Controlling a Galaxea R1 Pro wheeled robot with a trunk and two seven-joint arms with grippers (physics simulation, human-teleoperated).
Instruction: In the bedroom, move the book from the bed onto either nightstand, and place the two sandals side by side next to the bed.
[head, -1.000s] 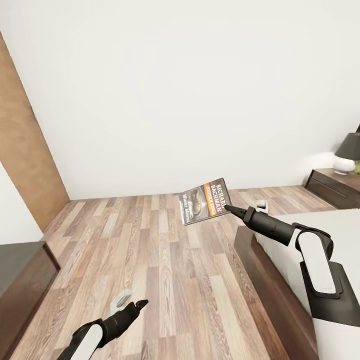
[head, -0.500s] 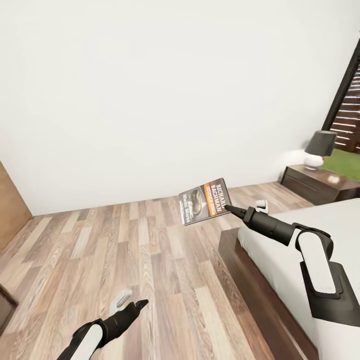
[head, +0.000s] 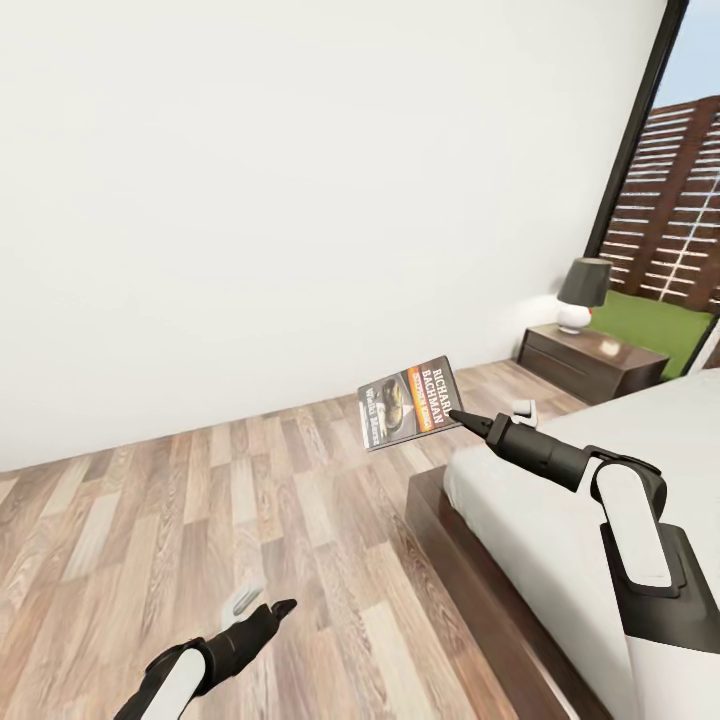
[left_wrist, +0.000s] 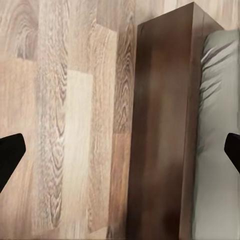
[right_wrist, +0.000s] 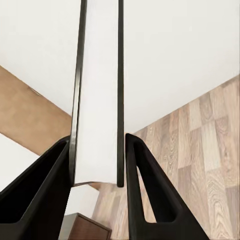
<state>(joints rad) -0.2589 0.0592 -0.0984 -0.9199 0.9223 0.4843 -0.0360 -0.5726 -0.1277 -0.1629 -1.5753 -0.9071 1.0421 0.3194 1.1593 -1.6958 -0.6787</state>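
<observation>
My right gripper (head: 455, 415) is shut on the book (head: 408, 402), a dark paperback with an orange-tan picture and white lettering, held in the air over the floor just off the bed's corner. In the right wrist view the book (right_wrist: 97, 95) stands edge-on between the two black fingers (right_wrist: 40, 195). The bed's pale mattress (head: 560, 500) and dark frame (head: 470, 560) lie at the right. A dark nightstand (head: 590, 362) stands by the far wall. My left gripper (head: 275, 608) hangs low over the floor, open and holding nothing. The two sandals are out of view.
A black-shaded lamp (head: 583, 292) with a white base stands on the nightstand. A tall dark-framed window (head: 670, 200) shows a slatted fence and grass. In the left wrist view the bed frame (left_wrist: 160, 125) runs beside wood-plank floor (left_wrist: 65, 125). A white wall is ahead.
The camera has turned right: the brown door and dark bench have left the picture, and the nightstand, lamp and window have come further in. Both arms keep their pose, book still held.
</observation>
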